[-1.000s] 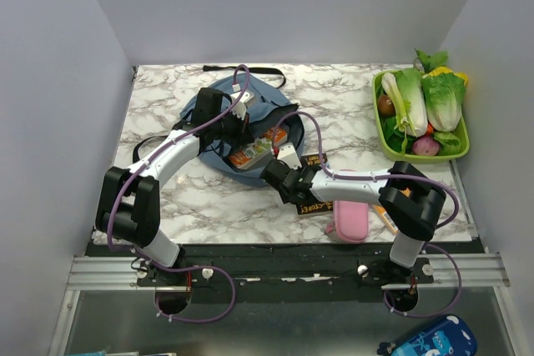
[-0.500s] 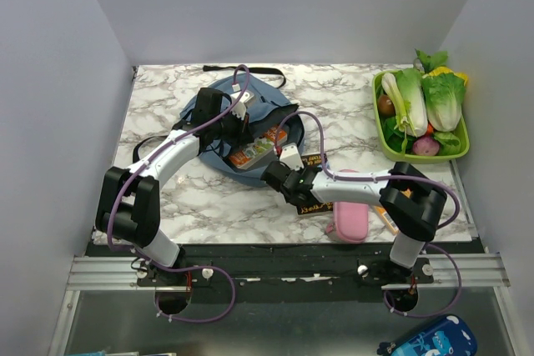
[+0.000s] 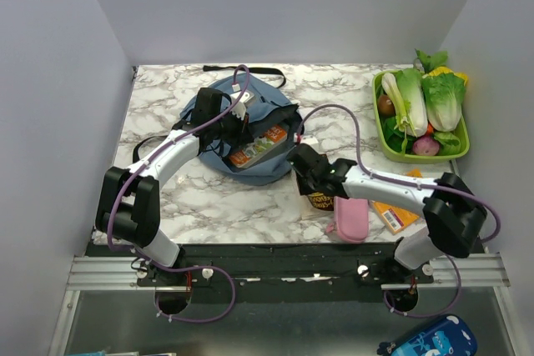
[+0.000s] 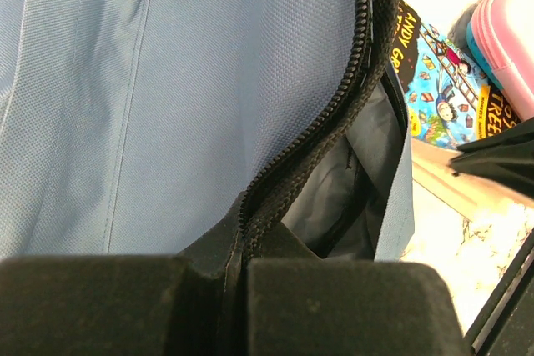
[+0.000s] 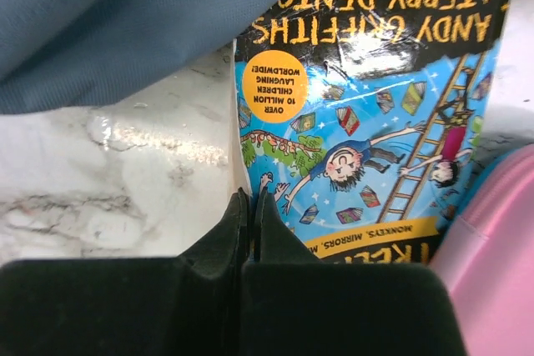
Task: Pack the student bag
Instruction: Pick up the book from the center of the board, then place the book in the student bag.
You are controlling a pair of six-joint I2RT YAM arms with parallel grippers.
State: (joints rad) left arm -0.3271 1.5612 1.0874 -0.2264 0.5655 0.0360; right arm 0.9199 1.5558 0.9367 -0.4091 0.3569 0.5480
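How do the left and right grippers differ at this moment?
The left gripper is shut on the zipper edge of the student bag. The right gripper is shut at the edge of the book, and whether it grips the book is unclear. The left is at the bag's opening, while the right is low over the table beside the bag. Both are closed.

Book cover [image 5: 367,147] — "ANDY GRIFFITHS", "OVER 10 MILLION CHILDREN LAUGHING WORLDWIDE"
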